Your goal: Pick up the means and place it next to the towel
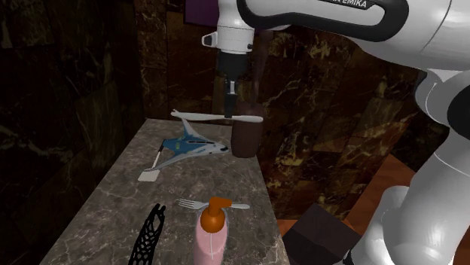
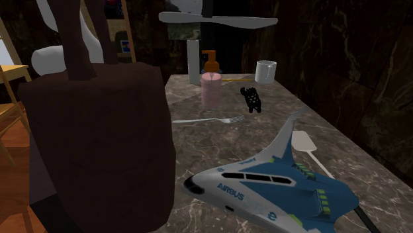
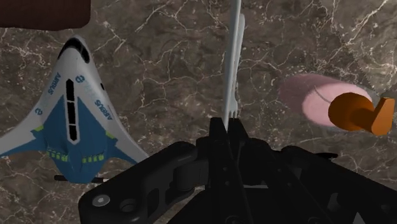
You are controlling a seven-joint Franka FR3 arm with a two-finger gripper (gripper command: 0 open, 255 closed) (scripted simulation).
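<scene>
Pale grey, the long thin blade-like piece (image 1: 202, 117) hangs clasped crosswise in the black two-finger gripper (image 1: 228, 110), aloft over the dark marble table (image 1: 105, 203) between the blue-and-white toy airliner (image 1: 188, 147) and the pink soap bottle. Its long axis is level, roughly along the airliner's body, both ends overhanging the fingers.

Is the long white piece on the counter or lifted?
Lifted: jaws shut on the long white piece, level above the counter.
</scene>
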